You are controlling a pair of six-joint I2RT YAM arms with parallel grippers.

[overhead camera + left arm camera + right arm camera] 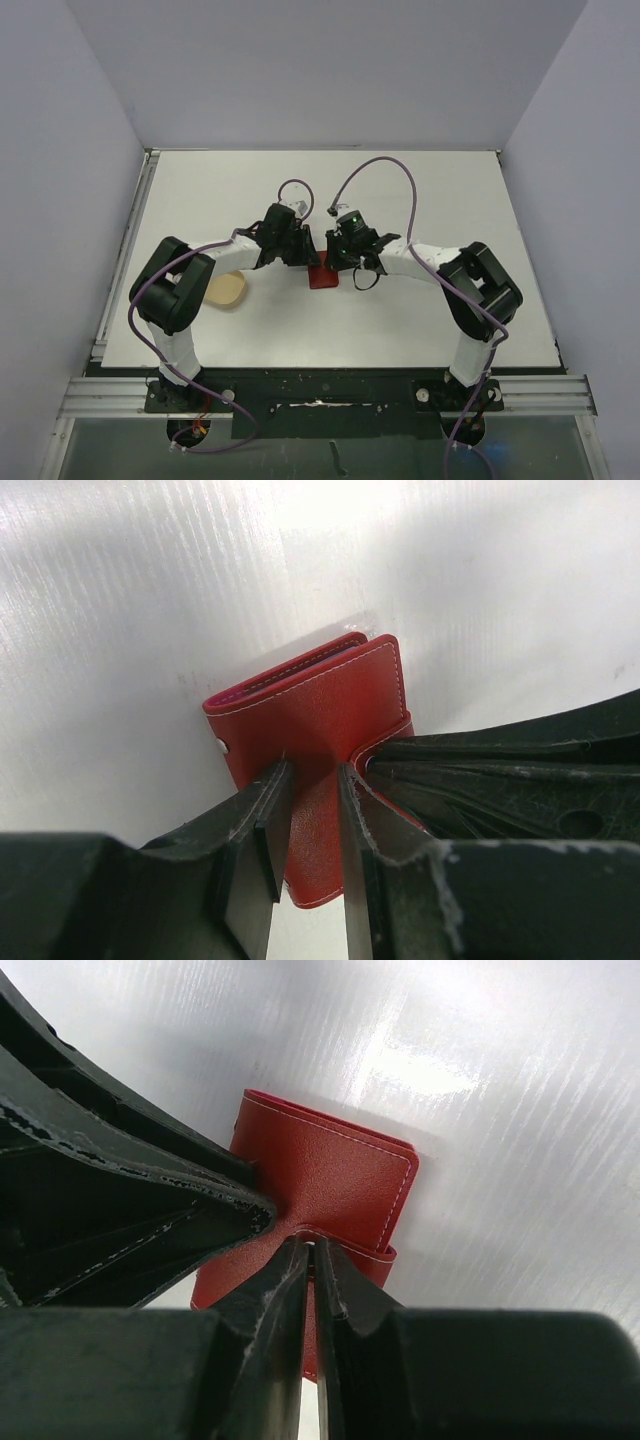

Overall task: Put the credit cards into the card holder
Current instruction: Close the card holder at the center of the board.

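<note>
Right gripper (313, 1252): closed to a sliver, seemingly nipping the snap tab (372, 1252) of the card holder (330, 1175), which lies folded at frame centre on the table (400, 200). Left gripper (312, 815): narrow above the cover, grip unclear. Leather probably light, floppy, slick; hold it by an edge or the tab. Both wrists pitch steeply downward, converging.

Top cam's fixed high behind the arm bases, looking down & fwd over the whole table (400, 330), so everything's small & far off. L wrist cam rides just behind the left gripper (313, 768), R wrist cam behind the right gripper (311, 1244), both aimed down v. close. They share the red card holder (330, 710), seen from opposite sides.
</note>
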